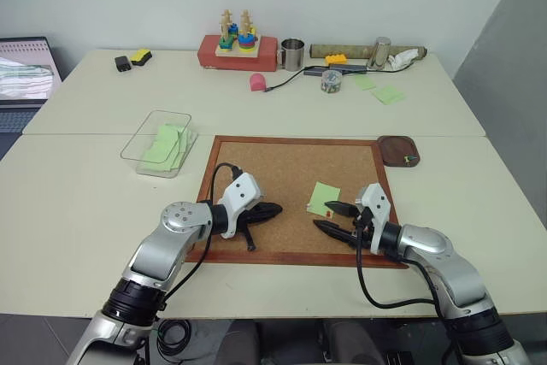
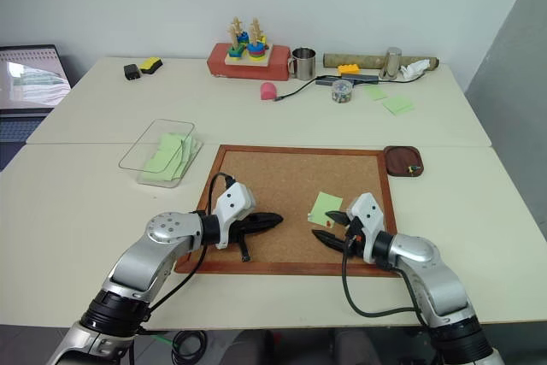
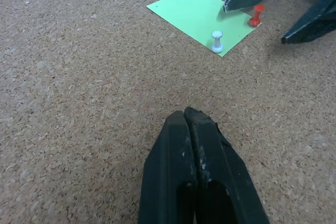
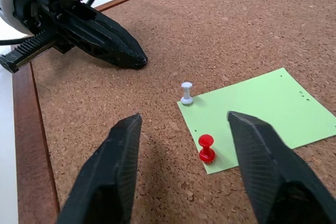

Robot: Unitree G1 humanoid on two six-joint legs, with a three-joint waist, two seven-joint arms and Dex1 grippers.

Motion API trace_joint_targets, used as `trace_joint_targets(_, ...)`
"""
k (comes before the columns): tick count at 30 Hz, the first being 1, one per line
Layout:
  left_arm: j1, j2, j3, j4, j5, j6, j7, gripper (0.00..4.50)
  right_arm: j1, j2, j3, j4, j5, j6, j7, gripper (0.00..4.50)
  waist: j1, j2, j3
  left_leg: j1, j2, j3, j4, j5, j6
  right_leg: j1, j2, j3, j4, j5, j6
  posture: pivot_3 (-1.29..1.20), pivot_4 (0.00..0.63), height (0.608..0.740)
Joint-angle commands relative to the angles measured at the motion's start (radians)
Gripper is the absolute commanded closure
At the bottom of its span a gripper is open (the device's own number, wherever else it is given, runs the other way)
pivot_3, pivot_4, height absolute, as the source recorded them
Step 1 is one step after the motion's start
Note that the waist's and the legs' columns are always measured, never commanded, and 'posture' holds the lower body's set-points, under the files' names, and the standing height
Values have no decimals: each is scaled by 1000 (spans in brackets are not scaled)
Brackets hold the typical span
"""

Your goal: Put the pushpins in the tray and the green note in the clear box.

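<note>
The green note [image 4: 262,116] lay flat on the cork board [image 1: 282,177], right of its centre, pinned by a red pushpin [image 4: 206,148] and a white pushpin [image 4: 187,93] along its near edge. The right gripper [image 4: 184,166] hung just near of the note with its fingers spread apart, the red pushpin standing between them untouched. The left gripper [image 3: 191,129] hovered above the board's near left part, fingers pressed together on nothing, pointing toward the note. The tray [image 1: 398,150] sat just off the board's far right corner with something small inside. The clear box [image 1: 158,143], holding other green notes, stood beside the board's far left corner.
</note>
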Motion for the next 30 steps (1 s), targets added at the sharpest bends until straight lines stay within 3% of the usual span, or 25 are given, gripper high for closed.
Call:
trace_joint_targets(1,30,12,-27,-9,13,26,-5,4500,-14,-3,3,-8,-13,-33,7,2711,0,0,0,0,0,0,0,0,0,0,0,0,0,0,0,0,150,740)
trace_joint_targets(10,25,10,-26,-1,15,24,-6,4500,-28,0,-10,-2,-18,-43,-2,4449,0,0,0,0,0,0,0,0,0,0,0,0,0,0,0,0,150,740)
trace_joint_targets(15,23,12,-26,1,14,25,-9,4500,-22,-5,-34,-40,11,-31,6,4449,0,0,0,0,0,0,0,0,0,0,0,0,0,0,0,0,150,740)
trace_joint_targets(24,22,13,-28,5,13,27,-14,4500,-48,11,-124,-168,202,123,-14,4449,0,0,0,0,0,0,0,0,0,0,0,0,0,0,0,0,150,740)
trace_joint_targets(30,18,13,-27,6,13,27,-14,4500,-132,4,-196,-76,193,116,-69,4449,0,0,0,0,0,0,0,0,0,0,0,0,0,0,0,0,150,740)
